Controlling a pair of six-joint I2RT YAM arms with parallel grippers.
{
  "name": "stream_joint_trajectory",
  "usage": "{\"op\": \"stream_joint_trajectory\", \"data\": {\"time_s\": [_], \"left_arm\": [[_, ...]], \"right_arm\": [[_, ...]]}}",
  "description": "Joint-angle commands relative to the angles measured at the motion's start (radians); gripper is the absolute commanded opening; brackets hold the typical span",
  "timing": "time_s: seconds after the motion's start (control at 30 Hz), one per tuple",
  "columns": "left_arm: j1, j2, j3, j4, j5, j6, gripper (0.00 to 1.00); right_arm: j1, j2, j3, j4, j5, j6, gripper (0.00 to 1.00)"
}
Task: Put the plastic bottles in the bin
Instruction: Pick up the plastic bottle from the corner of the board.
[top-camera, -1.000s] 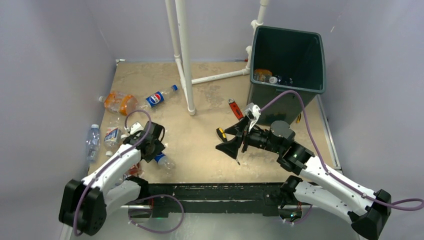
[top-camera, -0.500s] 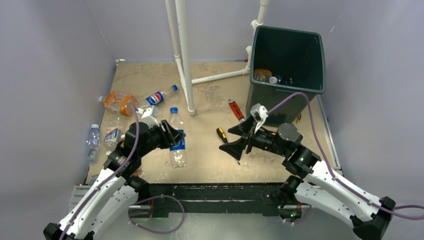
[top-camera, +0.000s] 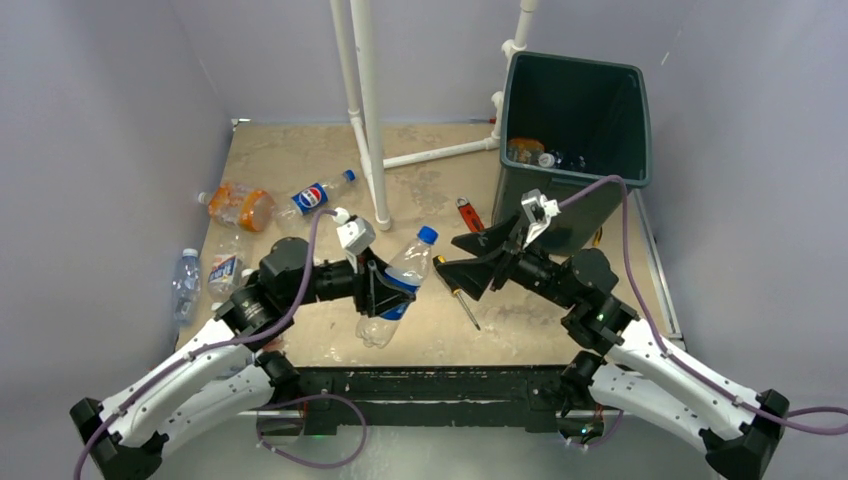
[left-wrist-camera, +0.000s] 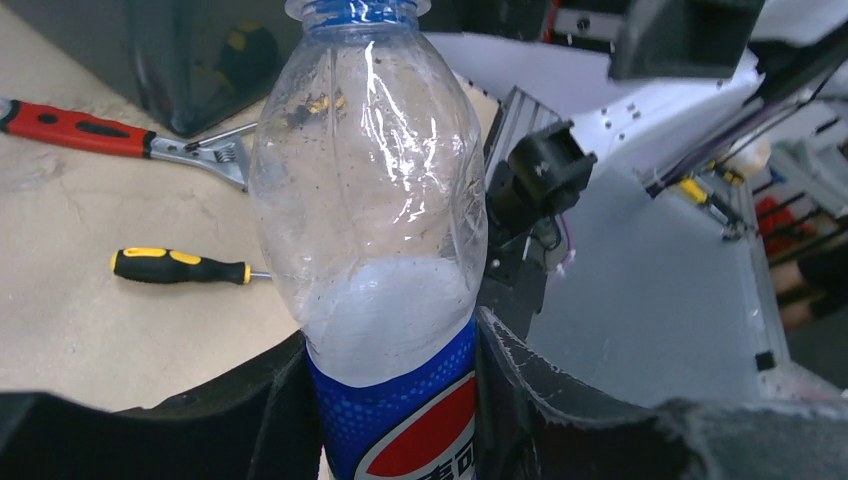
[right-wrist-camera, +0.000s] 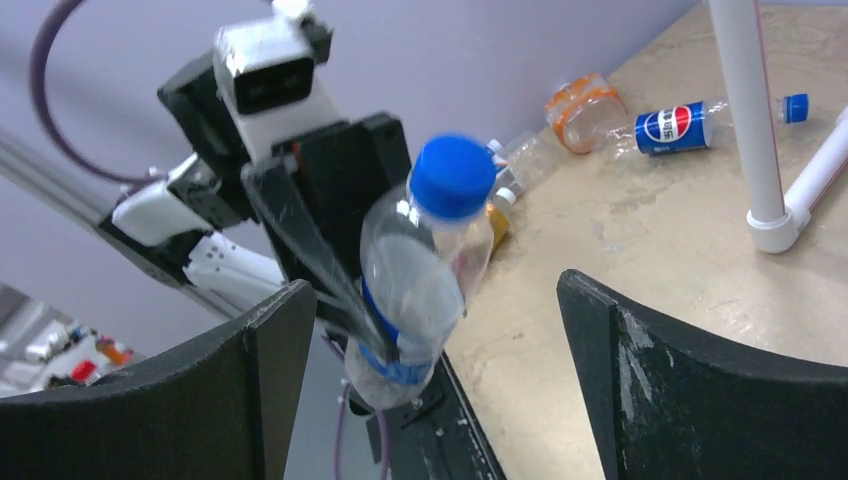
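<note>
Since last check your left gripper (top-camera: 378, 290) has carried a Pepsi bottle (top-camera: 412, 262), clamped, to centre | right gripper (top-camera: 462, 260) wide, empty | bin (top-camera: 560, 205) holds few; loose bottles (top-camera: 318, 195) remain at left.

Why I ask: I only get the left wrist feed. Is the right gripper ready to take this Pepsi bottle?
Observer: The right gripper is open, jaws facing the Pepsi bottle and its blue cap, apart from it.
Operator: Anything in the bin yet?
Observer: Yes, a few bottles lie on its floor.
Operator: What's left on the table?
Observer: Along its left side, at least another Pepsi bottle, an orange-labelled bottle and a clear bottle.
</note>
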Motion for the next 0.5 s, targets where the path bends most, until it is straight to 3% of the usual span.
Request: {"op": "stream_joint_trajectory", "data": {"time_s": [0.0,0.17,0.47], "left_arm": [[-0.07,0.053,0.07,-0.002,0.011,0.184,0.31],[-0.091,0.099,0.135,-0.027,0.009,0.267,0.3],[-0.094,0.101,0.17,-0.013,0.001,0.301,0.27]], "right_arm": [[0.005,0.019,0.079,0.072,0.11,0.07,0.93],[0.005,0.076,0.112,0.11,0.049,0.104,0.87],[0.007,0.11,0.128,0.063,0.017,0.116,0.66]]}}
